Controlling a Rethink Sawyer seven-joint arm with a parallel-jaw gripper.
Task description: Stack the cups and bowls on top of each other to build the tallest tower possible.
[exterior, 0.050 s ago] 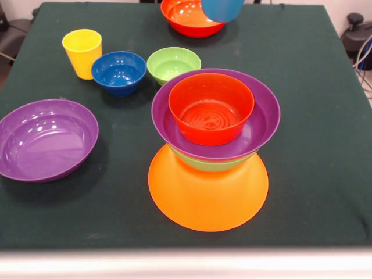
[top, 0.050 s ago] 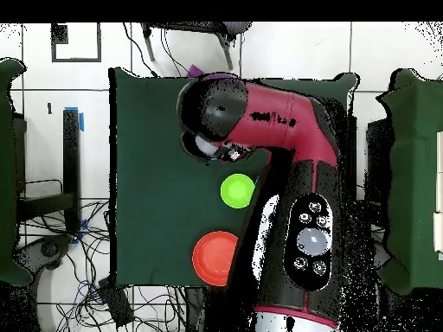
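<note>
Tower (exterior, 0.050 s ago: pixel 209 151) of bowls standing upright near the front middle of the dark green table (exterior, 0.050 s ago: pixel 325 116).
Its axis runs straight up: an upturned orange bowl (exterior, 0.050 s ago: pixel 208 197) as base, rim down on the cloth, then a green bowl (exterior, 0.050 s ago: pixel 203 163) showing only as a sliver, a purple bowl (exterior, 0.050 s ago: pixel 261 125) and a red-orange bowl (exterior, 0.050 s ago: pixel 211 107), all three mouth up. Loose on the cloth, mouths up, are another purple bowl (exterior, 0.050 s ago: pixel 46 139), a yellow cup (exterior, 0.050 s ago: pixel 82 52), a dark blue bowl (exterior, 0.050 s ago: pixel 118 72), a small green bowl (exterior, 0.050 s ago: pixel 172 64) and a second red-orange bowl (exterior, 0.050 s ago: pixel 187 18). A light blue cup (exterior, 0.050 s ago: pixel 222 9) hangs at the top edge, cut off. From overhead the red and black arm (top, 0.050 s ago: pixel 285 130) hides most of the table above a tiled floor strewn with cables; the gripper is clamped.
</note>
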